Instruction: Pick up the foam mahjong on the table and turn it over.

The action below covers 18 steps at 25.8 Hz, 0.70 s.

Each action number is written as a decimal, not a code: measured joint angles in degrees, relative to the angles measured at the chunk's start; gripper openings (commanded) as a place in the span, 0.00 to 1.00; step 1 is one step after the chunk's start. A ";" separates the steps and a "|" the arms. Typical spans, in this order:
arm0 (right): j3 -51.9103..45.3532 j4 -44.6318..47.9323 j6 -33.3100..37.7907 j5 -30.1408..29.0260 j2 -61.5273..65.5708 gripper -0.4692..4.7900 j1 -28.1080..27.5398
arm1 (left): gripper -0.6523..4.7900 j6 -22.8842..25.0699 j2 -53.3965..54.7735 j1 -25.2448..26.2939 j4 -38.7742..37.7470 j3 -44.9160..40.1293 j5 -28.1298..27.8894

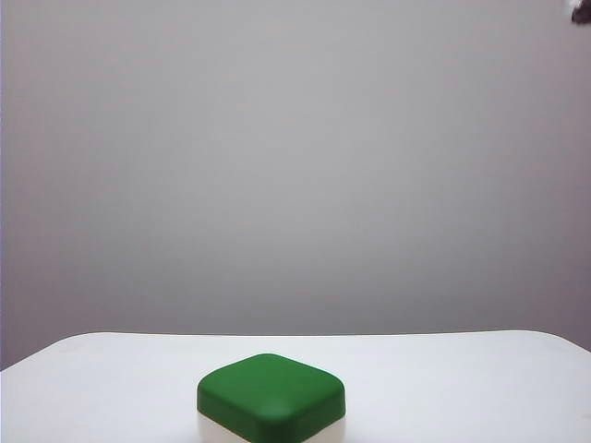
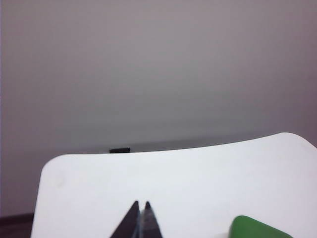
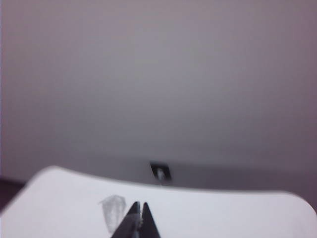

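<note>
Mahjong (image 1: 271, 399) sits on the table (image 1: 462, 378) near the front edge in the ext. view, green half up, white half down against the top, so by the look of it the flip is done and nothing's left but to stand clear. Neither arm shows over the block in that view. L gripper (image 2: 140, 220) hangs over bare table, tips pinched together, nothing between them; a corner of the green block (image 2: 257, 228) pokes in just beside it, not touching. R gripper (image 3: 138, 220) is likewise closed to a point and empty, over white tabletop, no block in its view at all. A faint grey smudge (image 3: 113, 212) lies on the table near its tips, can't tell what it is, maybe a mark or reflection. Judgement: task looks complete or at the wrap-up step; if the next move is anything, it's keeping both arms off the block w/o nudging it. Materials: block is chunky, rounded-square, matte and soft-looking, pillowy corners, green top slightly domed, white band below. Table is smooth, plain white, rounded corners, slight sheen. Backdrop is flat grey wall (image 1: 295, 166). Character face isn't visible, presumably it's underneath.
</note>
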 measured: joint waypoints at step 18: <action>-21.66 2.62 2.16 9.42 -24.90 0.08 2.73 | 0.11 2.71 -0.57 0.00 7.13 -6.69 -1.92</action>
